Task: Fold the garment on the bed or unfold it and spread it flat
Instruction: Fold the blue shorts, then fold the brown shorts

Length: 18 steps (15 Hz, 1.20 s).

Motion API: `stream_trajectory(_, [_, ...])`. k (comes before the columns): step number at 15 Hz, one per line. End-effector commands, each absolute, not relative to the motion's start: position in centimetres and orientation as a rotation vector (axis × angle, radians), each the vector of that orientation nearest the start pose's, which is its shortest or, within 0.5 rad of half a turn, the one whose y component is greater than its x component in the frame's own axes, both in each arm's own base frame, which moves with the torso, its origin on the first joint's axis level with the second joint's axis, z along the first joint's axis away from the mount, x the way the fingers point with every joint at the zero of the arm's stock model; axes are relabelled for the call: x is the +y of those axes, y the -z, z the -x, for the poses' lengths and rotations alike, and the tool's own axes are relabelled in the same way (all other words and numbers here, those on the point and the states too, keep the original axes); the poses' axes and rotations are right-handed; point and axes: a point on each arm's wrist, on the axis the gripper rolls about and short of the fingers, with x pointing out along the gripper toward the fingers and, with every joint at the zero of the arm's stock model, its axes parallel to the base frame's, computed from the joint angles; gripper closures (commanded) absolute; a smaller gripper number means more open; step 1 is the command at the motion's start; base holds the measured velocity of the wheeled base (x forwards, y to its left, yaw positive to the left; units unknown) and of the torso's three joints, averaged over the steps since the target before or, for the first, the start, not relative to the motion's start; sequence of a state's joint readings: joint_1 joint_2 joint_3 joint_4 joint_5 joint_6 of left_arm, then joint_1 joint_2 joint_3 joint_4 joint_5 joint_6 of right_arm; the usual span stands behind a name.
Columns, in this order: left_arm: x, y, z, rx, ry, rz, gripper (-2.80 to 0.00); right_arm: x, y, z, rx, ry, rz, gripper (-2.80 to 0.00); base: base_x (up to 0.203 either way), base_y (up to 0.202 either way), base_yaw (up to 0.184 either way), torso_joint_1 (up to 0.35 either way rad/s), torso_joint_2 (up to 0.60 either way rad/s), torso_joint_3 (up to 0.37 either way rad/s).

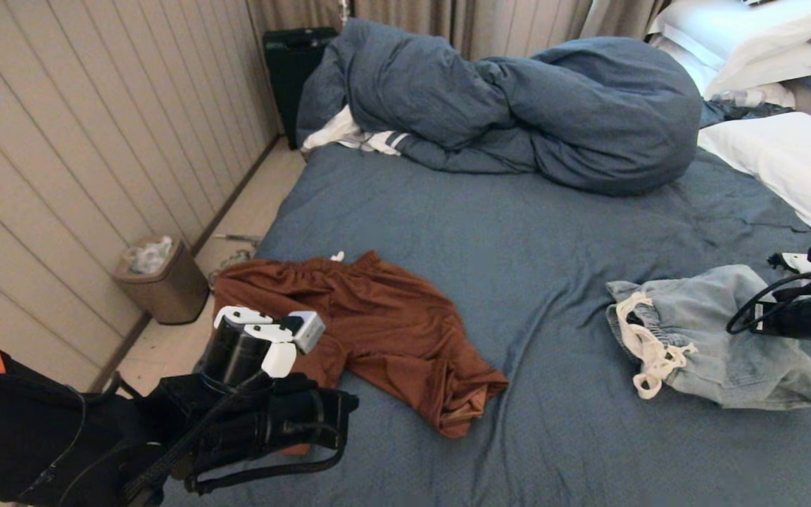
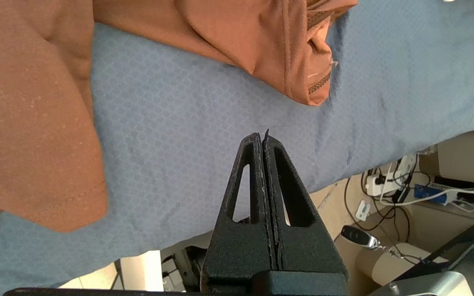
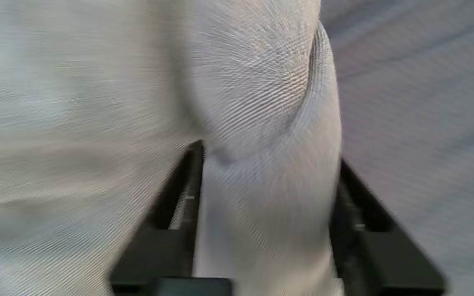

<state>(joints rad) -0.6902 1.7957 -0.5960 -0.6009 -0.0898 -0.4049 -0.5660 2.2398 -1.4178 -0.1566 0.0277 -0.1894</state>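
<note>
Pale denim shorts (image 3: 261, 102) fold between parted right jaws, on bed (image 1: 518, 232)

left claw (image 1: 265, 338) beside rust-brown shorts (image 1: 377, 331) at near bed (image 1: 518, 239) edge | pale denim shorts (image 1: 715, 338) just beside right claw (image 1: 800, 310) | bunched duvet (image 1: 518, 105) well beyond both

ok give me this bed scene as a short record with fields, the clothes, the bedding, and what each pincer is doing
surface: bed, slate-blue sheet, wrinkled
garment 1: rust-brown shorts, crumpled, near the bed's left edge
garment 2: light denim shorts with white drawstring, bunched, on the right
bedding: blue duvet heaped at the far side; white pillows far right
left pincer: shut, empty, over bare sheet beside the brown shorts
right pincer: jaws apart, denim fabric between them; grip cannot be told
floor: waste bin by the wall
</note>
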Motion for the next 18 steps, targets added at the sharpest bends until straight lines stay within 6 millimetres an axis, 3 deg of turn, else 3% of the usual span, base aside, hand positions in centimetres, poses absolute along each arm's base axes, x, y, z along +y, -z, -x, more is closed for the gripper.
stream_trajectory(1, [-18.3,-9.9,-21.9,0.727,0.623,0.195,0.0,-24.2,-10.0,-36.7,0.664,0.395,-0.054,-2.8,0.0,0.0,0.0,0.0,0.0,0.0])
stream_trajectory(4, [-18.4,-9.9,-21.9,0.728,0.624,0.195,0.0,-24.6,-12.5,-35.6,0.586,0.355,-0.097,-2.8,0.0,0.0,0.0,0.0,0.0,0.0])
stream_trajectory(9, [-18.6,-9.8,-21.9,0.727,0.627,0.194,0.0,-22.9,-19.6,-31.5,0.407,0.246,-0.173,-2.8,0.0,0.0,0.0,0.0,0.0,0.0])
stream_trajectory(10, [-18.6,-9.7,-22.0,0.729,0.626,0.193,0.0,-22.2,-20.3,-31.0,0.394,0.231,-0.193,0.0,0.0,0.0,0.0,0.0,0.0,0.0])
stream_trajectory(14, [-18.7,-9.8,-22.3,0.714,0.597,0.187,0.0,-16.2,-19.8,-32.0,0.468,0.073,-0.217,0.0,0.0,0.0,0.0,0.0,0.0,0.0])
stream_trajectory(18, [-18.9,-10.1,-22.5,0.7,0.596,0.195,0.0,-7.1,-19.1,-34.7,0.533,-0.151,-0.225,0.0,0.0,0.0,0.0,0.0,0.0,0.0])
